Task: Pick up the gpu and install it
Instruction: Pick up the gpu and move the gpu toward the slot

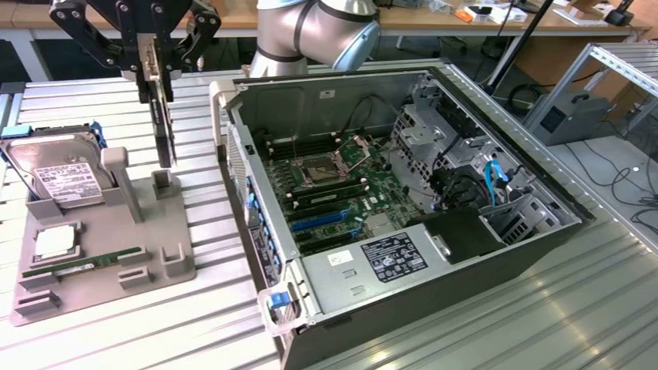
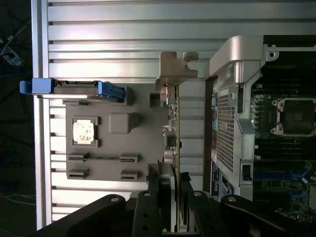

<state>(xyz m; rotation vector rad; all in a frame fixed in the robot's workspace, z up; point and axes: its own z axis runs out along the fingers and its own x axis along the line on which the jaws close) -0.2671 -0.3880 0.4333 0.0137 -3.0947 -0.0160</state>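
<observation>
The gpu (image 1: 162, 127) hangs upright and edge-on, a thin dark card over the grey holder tray (image 1: 154, 258) at the exterior view's left. My gripper (image 1: 156, 65) is above it, shut on its upper edge. The card's lower end is well above the small grey posts (image 1: 165, 183) of the tray; they do not touch. In the wrist view the gpu (image 2: 173, 123) runs away from my gripper (image 2: 172, 180), its silver bracket (image 2: 176, 66) at the far end, with one black finger (image 2: 157, 195) on each side of it.
The open PC case (image 1: 242, 146) lies at the exterior view's right of the tray, with its motherboard (image 1: 340, 185) and blue slots (image 1: 320, 223) exposed. The tray also holds a hard drive (image 1: 62, 177), a processor chip (image 1: 57, 240) and a RAM stick (image 1: 82, 266). The ribbed metal table (image 1: 535, 308) surrounds them.
</observation>
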